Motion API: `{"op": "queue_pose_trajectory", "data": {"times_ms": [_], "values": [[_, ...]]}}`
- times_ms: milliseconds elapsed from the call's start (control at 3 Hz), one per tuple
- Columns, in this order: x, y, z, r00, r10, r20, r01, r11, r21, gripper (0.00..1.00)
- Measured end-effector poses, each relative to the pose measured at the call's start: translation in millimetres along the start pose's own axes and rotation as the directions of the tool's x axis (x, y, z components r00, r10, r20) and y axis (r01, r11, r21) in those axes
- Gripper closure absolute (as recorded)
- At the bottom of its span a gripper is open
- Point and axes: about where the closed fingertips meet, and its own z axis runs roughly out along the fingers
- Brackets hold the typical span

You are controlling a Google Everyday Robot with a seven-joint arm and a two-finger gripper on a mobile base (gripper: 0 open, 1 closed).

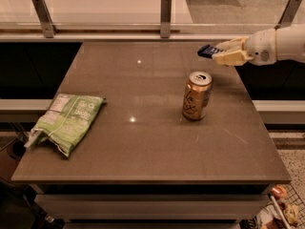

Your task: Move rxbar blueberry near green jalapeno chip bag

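Note:
My gripper (220, 52) reaches in from the right and is shut on the rxbar blueberry (207, 50), a small dark blue bar whose end sticks out to the left of the fingers (228, 57). It holds the bar in the air over the table's far right part, above and behind the can. The green jalapeno chip bag (66, 121), crumpled light green with a white label panel, lies at the table's left edge, far from the gripper.
An orange-gold drink can (197, 95) stands upright right of the middle of the brown table (143, 147). A glass rail with metal posts (165, 9) runs along the far edge. Clutter lies on the floor at the bottom right (281, 209).

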Motion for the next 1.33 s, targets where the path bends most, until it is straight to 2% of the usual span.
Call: {"op": "queue_pose_trajectory", "data": {"times_ms": [333, 667, 1333], "values": [[-23.0, 16.9, -20.7, 0.999, -0.038, 0.007, 0.038, 0.9993, -0.007, 1.00], [-49.0, 42.5, -36.4, 0.997, -0.072, -0.015, 0.072, 0.9974, 0.007, 1.00], [-93.3, 102.1, -34.7, 0.987, -0.130, -0.090, 0.131, 0.9914, 0.009, 1.00]]}}
